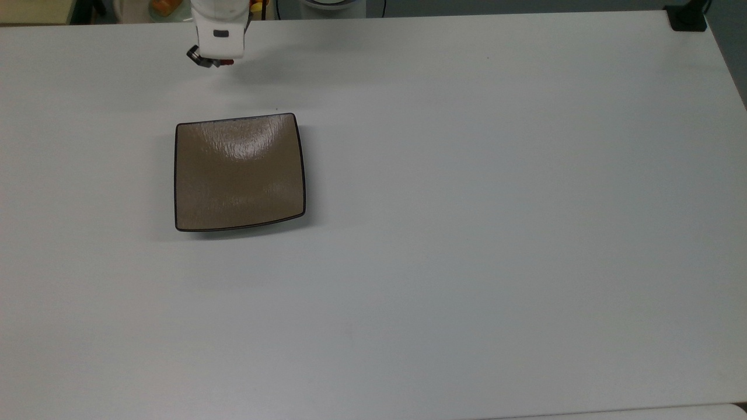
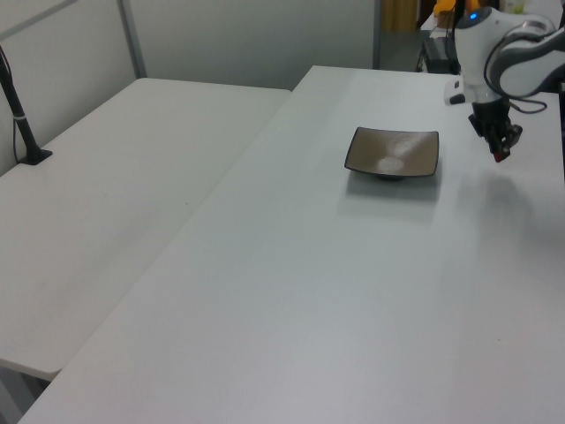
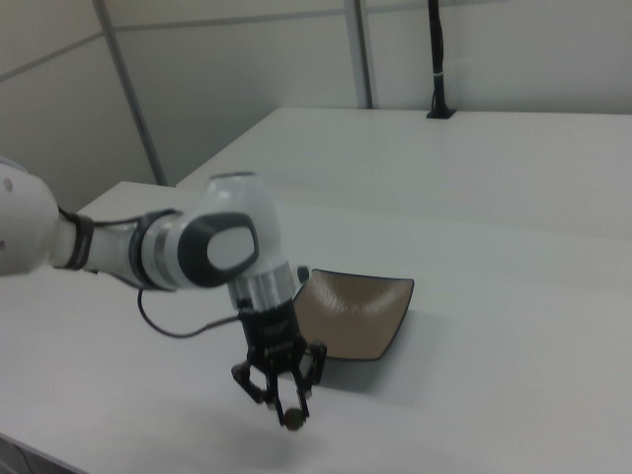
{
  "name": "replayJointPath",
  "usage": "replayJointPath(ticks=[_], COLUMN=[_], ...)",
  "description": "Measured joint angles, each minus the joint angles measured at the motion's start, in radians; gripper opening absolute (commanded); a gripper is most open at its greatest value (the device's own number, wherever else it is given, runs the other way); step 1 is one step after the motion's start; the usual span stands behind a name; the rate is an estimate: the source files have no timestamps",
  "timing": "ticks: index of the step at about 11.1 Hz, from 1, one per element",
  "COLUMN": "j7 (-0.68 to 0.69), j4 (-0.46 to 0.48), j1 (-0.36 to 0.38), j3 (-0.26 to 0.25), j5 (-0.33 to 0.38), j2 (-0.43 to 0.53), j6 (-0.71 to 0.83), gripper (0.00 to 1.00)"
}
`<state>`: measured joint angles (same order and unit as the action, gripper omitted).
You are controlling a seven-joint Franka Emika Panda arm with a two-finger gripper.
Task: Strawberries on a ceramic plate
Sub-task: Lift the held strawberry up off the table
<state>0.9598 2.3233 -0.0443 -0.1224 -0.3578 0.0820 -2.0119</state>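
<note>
No legible writing or labels observed. In the right view, nearest, the gripper hangs above the white table, pinching the strawberry at its fingertips. Just beyond sits the ceramic plate, bare. Nothing stands between them. A black post rises at the far table's edge.

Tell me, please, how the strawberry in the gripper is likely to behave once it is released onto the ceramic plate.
The strawberry looks small and rounded, so it may roll. The ceramic plate is glossy and dished, probably letting it slide inward. The gripper pinches it at its tips, suggesting it is light.
</note>
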Motion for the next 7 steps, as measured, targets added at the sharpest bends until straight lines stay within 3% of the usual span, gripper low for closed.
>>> replayJointPath(ticks=[7], j7=[-0.008], j4=[-0.376], j1=[0.061], j3=[0.020], j5=[0.209], j2=[0.013], j6=[0.410], gripper=[0.20])
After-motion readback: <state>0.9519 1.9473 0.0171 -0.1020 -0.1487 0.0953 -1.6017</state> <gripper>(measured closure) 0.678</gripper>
